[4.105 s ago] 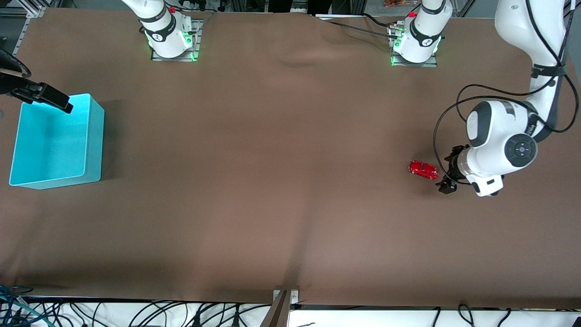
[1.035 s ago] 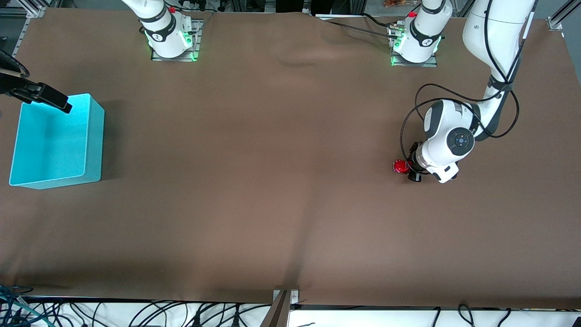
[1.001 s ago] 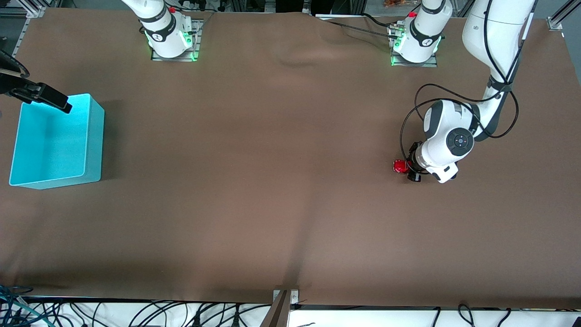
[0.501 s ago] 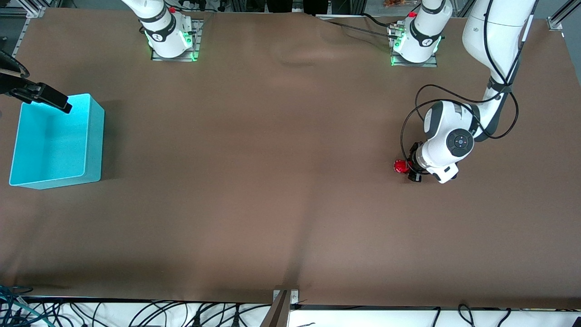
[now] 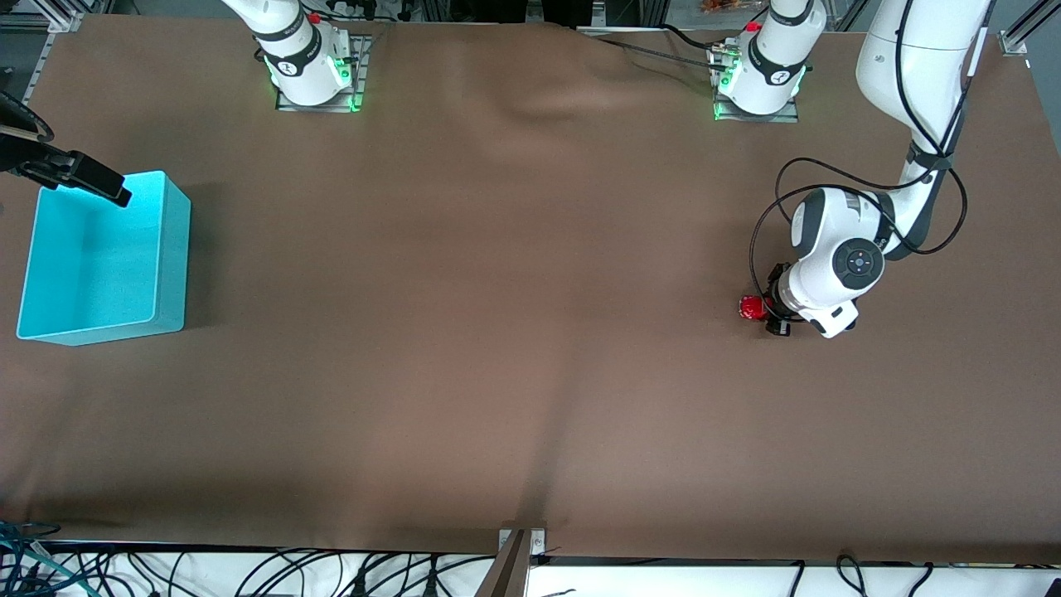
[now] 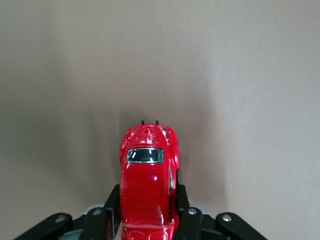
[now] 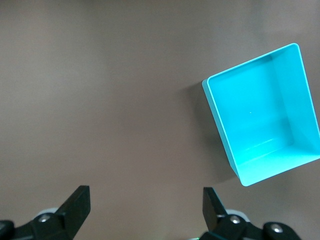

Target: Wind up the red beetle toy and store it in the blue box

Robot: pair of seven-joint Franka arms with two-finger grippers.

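Note:
The red beetle toy (image 5: 752, 308) is low over the brown cloth toward the left arm's end of the table. My left gripper (image 5: 767, 313) is shut on it. In the left wrist view the black fingers (image 6: 113, 199) press both sides of the red beetle toy (image 6: 148, 182), whose rounded end sticks out past the left gripper (image 6: 147, 201). I cannot tell whether its wheels touch the cloth. The blue box (image 5: 171, 257) stands empty at the right arm's end. My right gripper (image 5: 98, 180) waits open over the box's rim; the right gripper (image 7: 145, 202) holds nothing and looks down on the blue box (image 7: 260, 120).
Brown cloth (image 5: 497, 332) covers the whole table, with a raised wrinkle (image 5: 539, 104) between the two arm bases. The left arm's black cable (image 5: 771, 215) loops above the cloth near the toy. Loose cables (image 5: 249, 572) lie past the table's front edge.
The toy, first loose on the cloth beside the left gripper, is now held. Over the last half second the left gripper moved with it toward the left arm's end. The right arm stayed still.

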